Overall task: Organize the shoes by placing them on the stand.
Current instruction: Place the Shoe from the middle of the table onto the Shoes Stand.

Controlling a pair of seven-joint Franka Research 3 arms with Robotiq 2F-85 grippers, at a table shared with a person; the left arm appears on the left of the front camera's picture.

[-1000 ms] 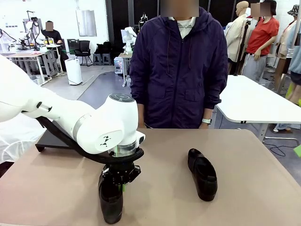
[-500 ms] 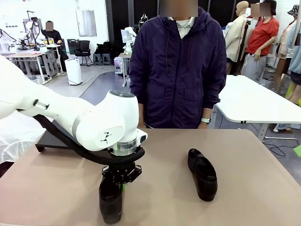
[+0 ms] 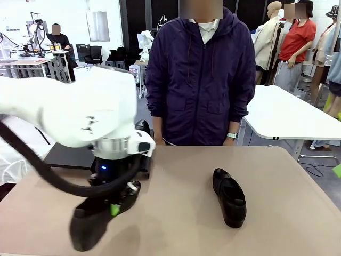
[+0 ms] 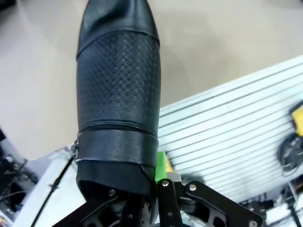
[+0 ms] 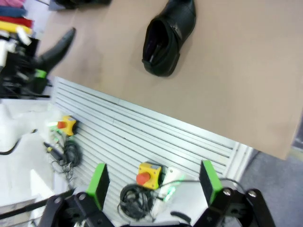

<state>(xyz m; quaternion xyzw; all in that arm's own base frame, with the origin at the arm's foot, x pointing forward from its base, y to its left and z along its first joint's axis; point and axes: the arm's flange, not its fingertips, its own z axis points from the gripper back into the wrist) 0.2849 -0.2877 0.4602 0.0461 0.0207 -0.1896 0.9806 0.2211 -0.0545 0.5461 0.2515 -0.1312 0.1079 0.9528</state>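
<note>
- The left pincer (image 3: pixel 116 205) is clamped on the rim of a black shoe (image 3: pixel 93 226) at the lower left of the front view, with the toe pointing up-right away from it.
- A second shoe (image 3: pixel 229 197) lies on the bench (image 3: pixel 181 224) right of centre, well apart from the first.
- The stand (image 3: pixel 66 157) sits at middle left.
- The right pincer (image 5: pixel 154 182) stands apart, holding nothing.

Bright, even indoor light. Soft shadow under near shoe (image 3: pixel 85 233) on table (image 3: pixel 181 224). Left arm (image 3: pixel 69 114) motion-blurred in front view. Wrist views slightly soft, edges bowed.
</note>
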